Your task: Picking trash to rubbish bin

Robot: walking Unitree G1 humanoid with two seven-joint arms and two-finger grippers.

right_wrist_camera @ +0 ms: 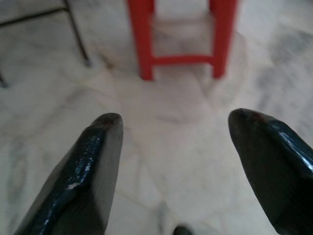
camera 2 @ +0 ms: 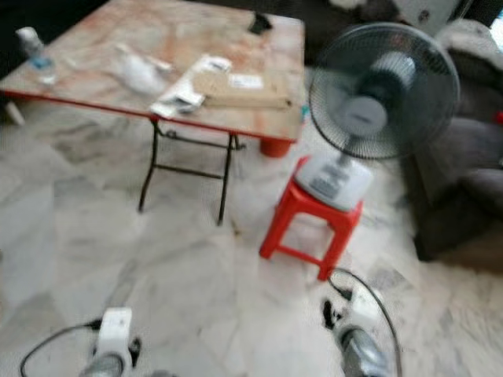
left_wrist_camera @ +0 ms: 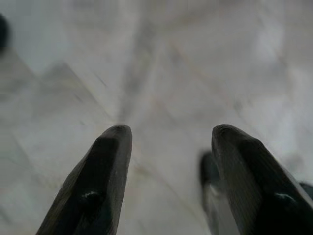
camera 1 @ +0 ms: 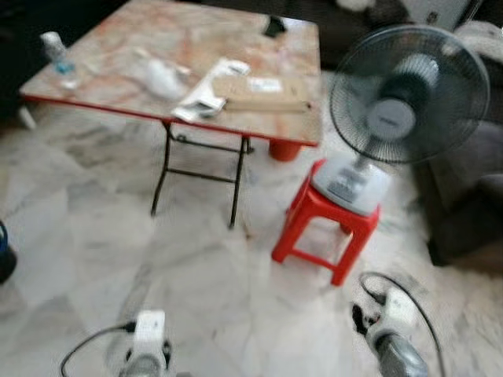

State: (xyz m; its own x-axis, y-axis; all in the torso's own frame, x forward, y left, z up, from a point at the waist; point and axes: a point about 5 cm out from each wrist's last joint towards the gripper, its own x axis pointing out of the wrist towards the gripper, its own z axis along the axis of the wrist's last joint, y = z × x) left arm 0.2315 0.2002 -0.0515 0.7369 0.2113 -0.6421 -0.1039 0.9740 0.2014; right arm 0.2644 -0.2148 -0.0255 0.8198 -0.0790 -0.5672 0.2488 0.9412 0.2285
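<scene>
Marble floor tiles point(camera 1: 196, 275), pale and grey-veined, are spread wide and bare in the near ground, where the left gripper point(left_wrist_camera: 166, 142) and right gripper point(right_wrist_camera: 173, 127) are held low, fingers parted, nothing between them. Farther right, a grey fan point(camera 1: 405, 94) is seen standing on a red plastic stool point(camera 1: 326, 228). Beyond, crumpled white trash point(camera 1: 161, 77) is seen lying on a folding table point(camera 1: 118, 47) edged in red, left of papers point(camera 1: 206, 93) and a flat cardboard parcel point(camera 1: 259, 94) bearing a white label, unreadable through blur. A small bottle point(camera 1: 56, 53) is seen near the table's left edge.
</scene>
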